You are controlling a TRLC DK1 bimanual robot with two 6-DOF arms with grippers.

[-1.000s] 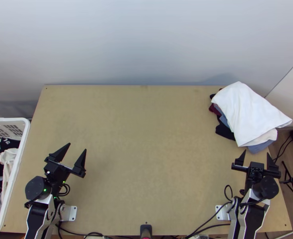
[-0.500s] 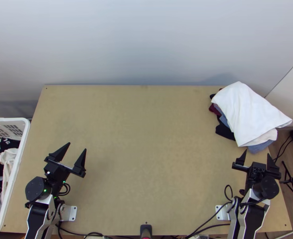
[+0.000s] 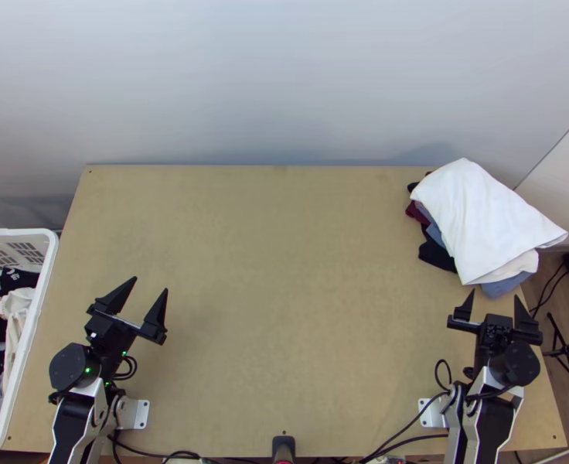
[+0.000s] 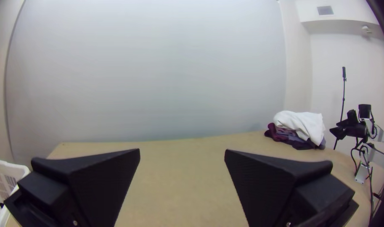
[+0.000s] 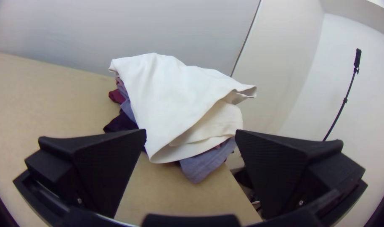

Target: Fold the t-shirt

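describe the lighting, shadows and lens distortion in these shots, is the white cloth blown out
Top view: soft, even light, a faint shadow on the wall behind the clothes pile; left wrist view: dark corners, far edge of the table looks bowed; right wrist view: dark corners, white cloth bright but its folds readable.

I see a plain white t-shirt (image 3: 485,216), loosely folded and softly creased, draped on a pile of darker clothes (image 3: 437,254) at the far right corner of my table (image 3: 284,271). One end juts past the table's right edge.
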